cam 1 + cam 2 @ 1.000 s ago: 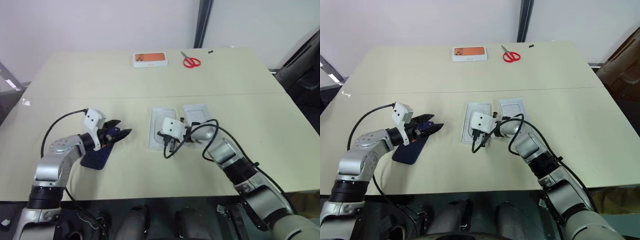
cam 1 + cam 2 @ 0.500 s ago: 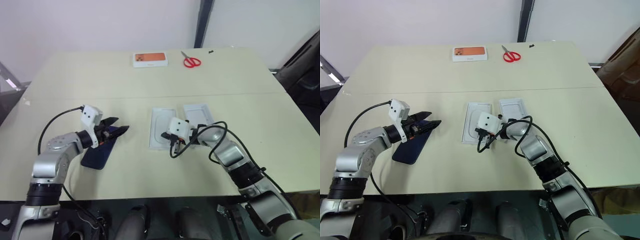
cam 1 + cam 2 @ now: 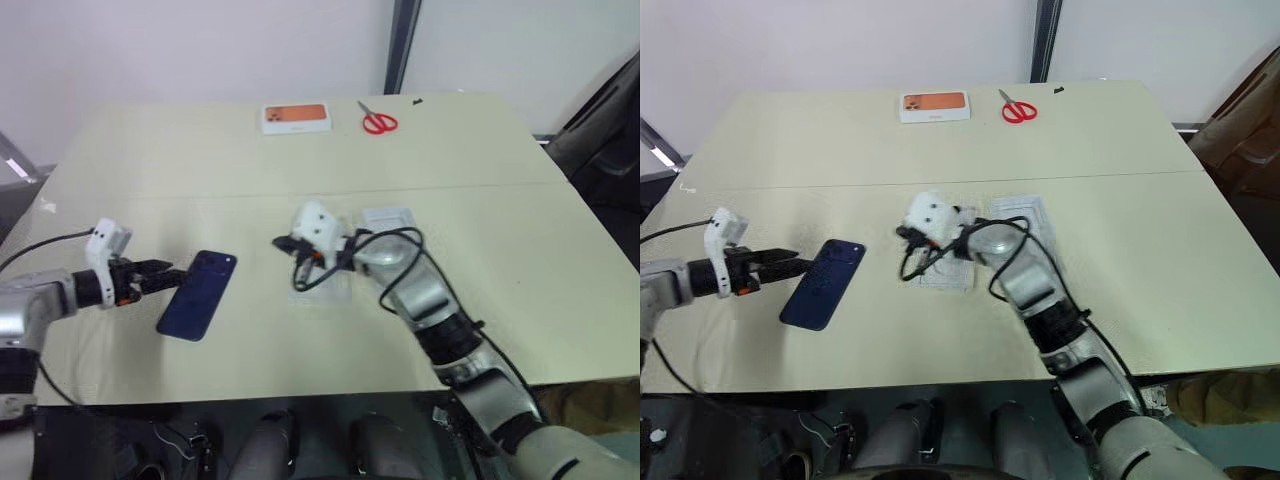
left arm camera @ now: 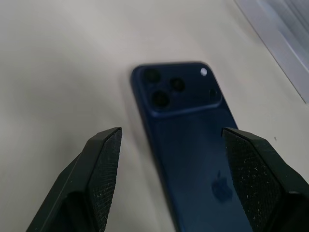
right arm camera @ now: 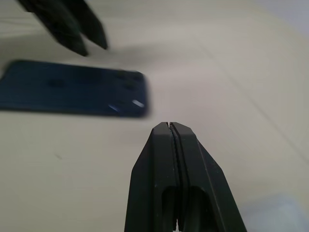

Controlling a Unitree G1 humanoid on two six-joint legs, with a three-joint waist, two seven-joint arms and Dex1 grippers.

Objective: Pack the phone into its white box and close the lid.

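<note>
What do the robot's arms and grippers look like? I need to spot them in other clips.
Silver-grey metal arm segments with black joints. Each wrist carries a small white camera block fed by a looping black cable. The left gripper and right gripper each have two tapered matte-black fingers with a fine grainy texture.

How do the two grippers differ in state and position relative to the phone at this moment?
The left gripper has its fingers spread wide, while the right gripper is pressed fully shut. The left gripper sits at the phone's left, near its middle; the right gripper hovers to the phone's right, over the white trays. Both are empty and point toward the phone.
</note>
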